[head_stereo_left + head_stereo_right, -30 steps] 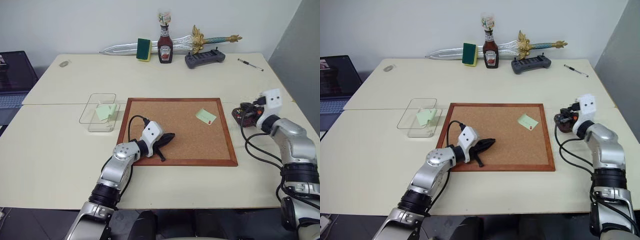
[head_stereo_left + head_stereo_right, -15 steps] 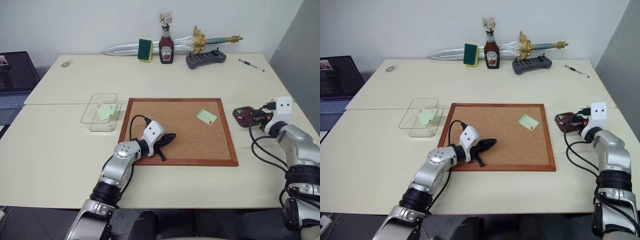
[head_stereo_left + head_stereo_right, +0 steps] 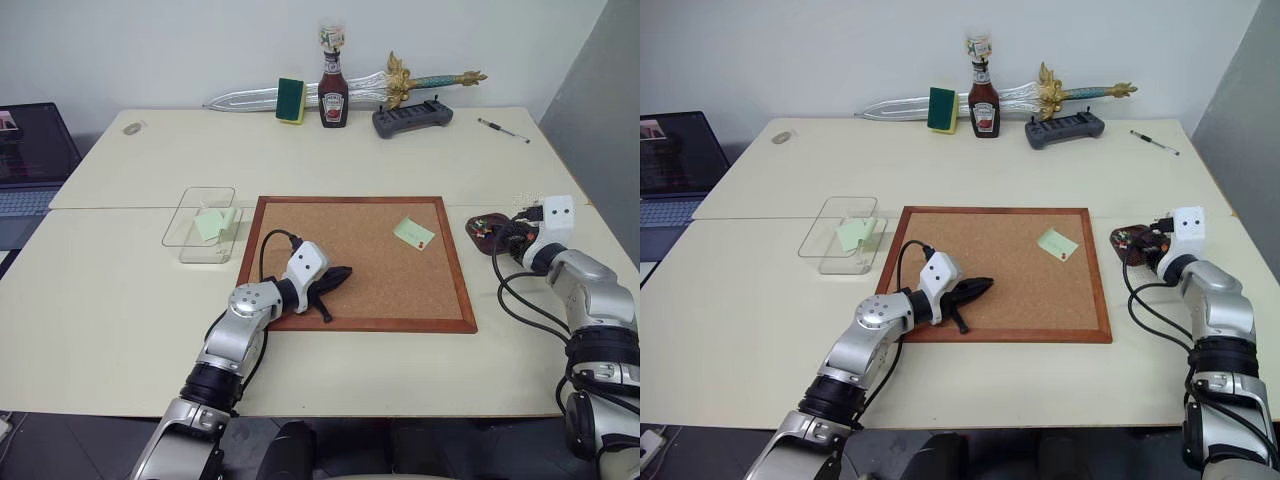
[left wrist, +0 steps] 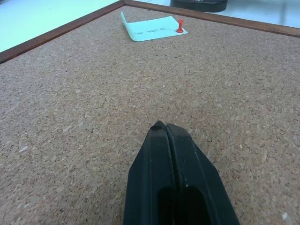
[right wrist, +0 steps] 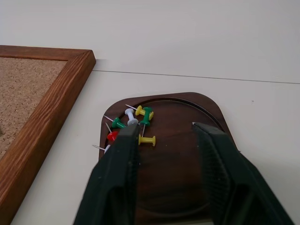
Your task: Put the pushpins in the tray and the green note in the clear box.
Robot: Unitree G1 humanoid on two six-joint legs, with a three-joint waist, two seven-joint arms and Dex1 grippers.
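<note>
A pale green note lies on the corkboard's far right part, fixed by a red pushpin; the left wrist view shows both, note and pin. My left gripper rests shut and empty on the cork near the board's front left. The dark reddish-brown tray sits just right of the board and holds several coloured pushpins. My right gripper hangs open just over the tray, nothing between its fingers. The clear box stands left of the board with a green note inside.
The wood-framed corkboard fills the table's middle. Along the far edge stand a green sponge, a ketchup bottle, a toy sword, a dark grey rack and a pen. A laptop sits at far left.
My right gripper has gone from shut to open and has sunk a little over the tray. The left arm has kept still.
</note>
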